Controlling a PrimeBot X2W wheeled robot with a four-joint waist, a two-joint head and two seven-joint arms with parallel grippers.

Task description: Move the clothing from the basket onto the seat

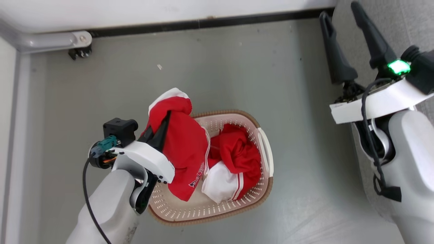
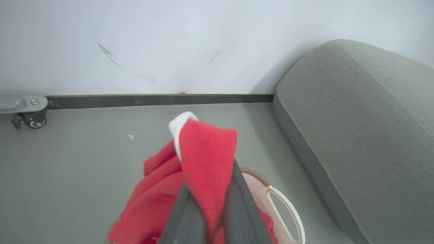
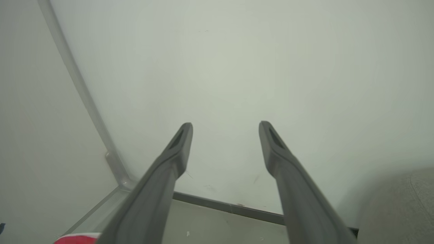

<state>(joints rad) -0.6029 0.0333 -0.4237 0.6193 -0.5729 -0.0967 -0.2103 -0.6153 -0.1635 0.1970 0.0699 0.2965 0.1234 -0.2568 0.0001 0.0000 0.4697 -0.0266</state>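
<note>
Basket (image 1: 190, 210), cream perforated plastic with a brown rim, sits on the grey floor (image 1: 237, 67) at lower centre of the head view. Inside it, toward the right, lies a crumpled red garment (image 1: 237, 152) with a white panel and striped trim. The left gripper (image 1: 166, 118) at lower left has its fingers pressed together on a second red garment (image 1: 184, 149), lifted above the rim. Its printed lower end hangs over the basket's left half; contact with the basket cannot be told. The right gripper (image 1: 339, 10), upper right, is spread wide and holds nothing. The grey sofa (image 2: 356, 118) stands along the right edge, near the basket but apart.
</note>
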